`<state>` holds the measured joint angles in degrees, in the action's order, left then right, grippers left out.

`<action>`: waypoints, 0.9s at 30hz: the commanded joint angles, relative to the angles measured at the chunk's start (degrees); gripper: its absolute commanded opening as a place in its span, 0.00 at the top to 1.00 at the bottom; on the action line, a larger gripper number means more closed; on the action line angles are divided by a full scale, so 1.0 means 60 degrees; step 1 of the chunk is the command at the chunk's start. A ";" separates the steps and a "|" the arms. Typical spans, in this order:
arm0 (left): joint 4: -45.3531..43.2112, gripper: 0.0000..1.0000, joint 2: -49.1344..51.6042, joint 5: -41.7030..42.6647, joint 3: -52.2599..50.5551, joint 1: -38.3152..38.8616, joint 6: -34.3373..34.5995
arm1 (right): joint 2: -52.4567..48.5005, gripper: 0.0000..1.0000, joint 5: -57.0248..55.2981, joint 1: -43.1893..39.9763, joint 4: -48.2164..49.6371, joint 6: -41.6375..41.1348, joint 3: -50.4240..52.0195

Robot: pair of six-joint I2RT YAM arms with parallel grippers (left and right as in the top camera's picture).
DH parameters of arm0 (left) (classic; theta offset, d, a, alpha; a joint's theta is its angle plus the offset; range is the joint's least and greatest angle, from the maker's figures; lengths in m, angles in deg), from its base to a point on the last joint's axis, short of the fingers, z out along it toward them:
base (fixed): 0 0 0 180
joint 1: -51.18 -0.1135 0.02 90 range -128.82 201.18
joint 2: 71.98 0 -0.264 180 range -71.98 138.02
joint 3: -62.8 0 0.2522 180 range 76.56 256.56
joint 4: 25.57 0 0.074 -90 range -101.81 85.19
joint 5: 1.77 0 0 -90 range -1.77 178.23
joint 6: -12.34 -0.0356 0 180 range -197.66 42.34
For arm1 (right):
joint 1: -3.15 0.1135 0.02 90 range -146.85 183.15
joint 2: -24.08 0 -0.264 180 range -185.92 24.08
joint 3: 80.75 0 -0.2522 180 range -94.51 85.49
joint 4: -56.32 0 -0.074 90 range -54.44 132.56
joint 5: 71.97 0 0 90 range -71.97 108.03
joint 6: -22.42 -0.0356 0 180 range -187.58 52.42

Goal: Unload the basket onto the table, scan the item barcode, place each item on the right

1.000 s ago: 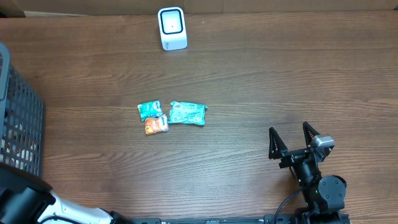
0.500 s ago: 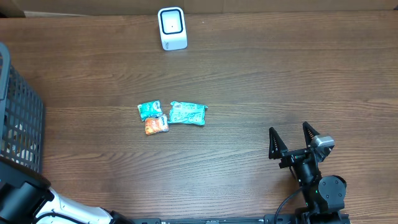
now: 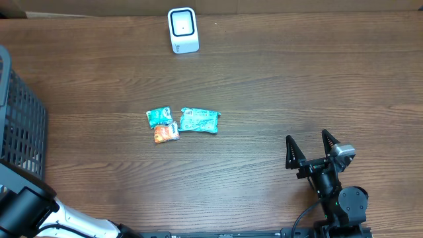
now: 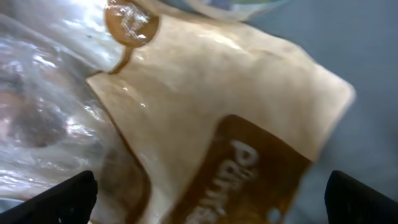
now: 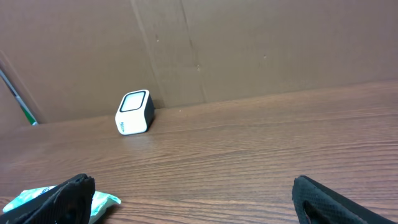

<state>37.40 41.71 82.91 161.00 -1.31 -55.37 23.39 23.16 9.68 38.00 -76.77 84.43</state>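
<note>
From above, the scanner (image 3: 183, 30) stands at twelve o'clock on the table (image 3: 297, 79), and nothing is held in front of it. Three small packets (image 3: 182, 123) lie bunched near the centre, well apart from it. The right gripper (image 3: 307, 137) waits at five o'clock, its fingers spread wide and empty. The left arm (image 3: 26, 210) reaches toward the basket (image 3: 20, 125) at nine o'clock, with its fingers out of sight. In the left wrist view, the left gripper (image 4: 210, 177) is spread to the frame's lower corners and grips nothing. It hangs over a tan packet (image 4: 217, 118) that lies among clear wrappers, probably inside the basket, though the view is too blurred to be sure. In the right wrist view, the scanner (image 5: 134, 112) sits at ten o'clock and a teal packet (image 5: 25, 200) peeks out at eight. By my reading the task has barely begun: picking up an item, carrying it over and showing its barcode all remain.
</note>
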 commanded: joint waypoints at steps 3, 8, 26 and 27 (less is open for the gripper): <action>-0.0612 0.00 0.0055 -0.0652 -0.0805 -0.0062 -0.0178 | 0.0087 0.00 0.0011 0.0051 0.0036 0.0015 0.0098; -0.1483 0.00 0.0084 -0.0721 -0.1537 -0.0062 -0.0189 | 0.0087 0.00 0.0011 0.0051 0.0033 0.0015 0.0098; -0.1144 0.96 0.0590 -0.0408 -0.1082 -0.0062 -0.0255 | 0.0087 0.00 0.0007 0.0051 0.0033 0.0015 0.0098; -0.0892 0.96 0.0590 -0.0270 -0.0801 -0.0062 -0.0255 | 0.0087 0.00 0.0011 0.0051 0.0033 0.0015 0.0098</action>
<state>28.31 40.97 78.36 155.43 -1.57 -56.88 23.39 23.18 9.68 38.00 -76.79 84.43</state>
